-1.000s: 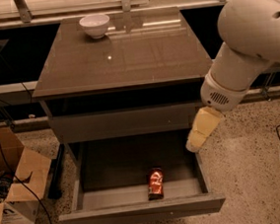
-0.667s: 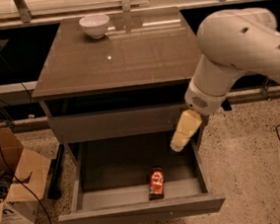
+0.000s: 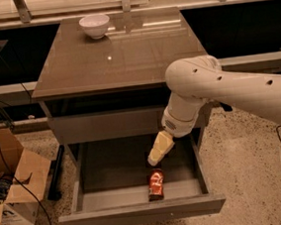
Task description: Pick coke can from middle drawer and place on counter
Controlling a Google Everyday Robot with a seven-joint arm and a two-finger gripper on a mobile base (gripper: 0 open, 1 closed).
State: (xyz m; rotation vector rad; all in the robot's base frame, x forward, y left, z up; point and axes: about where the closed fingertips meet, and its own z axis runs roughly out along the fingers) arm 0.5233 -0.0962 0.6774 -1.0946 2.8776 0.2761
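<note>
The coke can point(image 3: 156, 184) is a small red can standing upright on the dark floor of the open middle drawer point(image 3: 140, 211), near the drawer's front wall. My gripper point(image 3: 157, 155) hangs from the white arm over the drawer, just above and behind the can, not touching it. The counter point(image 3: 120, 56) is the glossy grey-brown top of the cabinet, above the drawer.
A white bowl point(image 3: 95, 25) stands at the back left of the counter. A closed grey drawer front point(image 3: 107, 125) sits above the open drawer. An open cardboard box point(image 3: 13, 189) and cables lie on the floor at the left. A railing runs behind the cabinet.
My arm has swung left and down; the gripper has moved from the drawer's right side to just above the can. The can has not moved.
</note>
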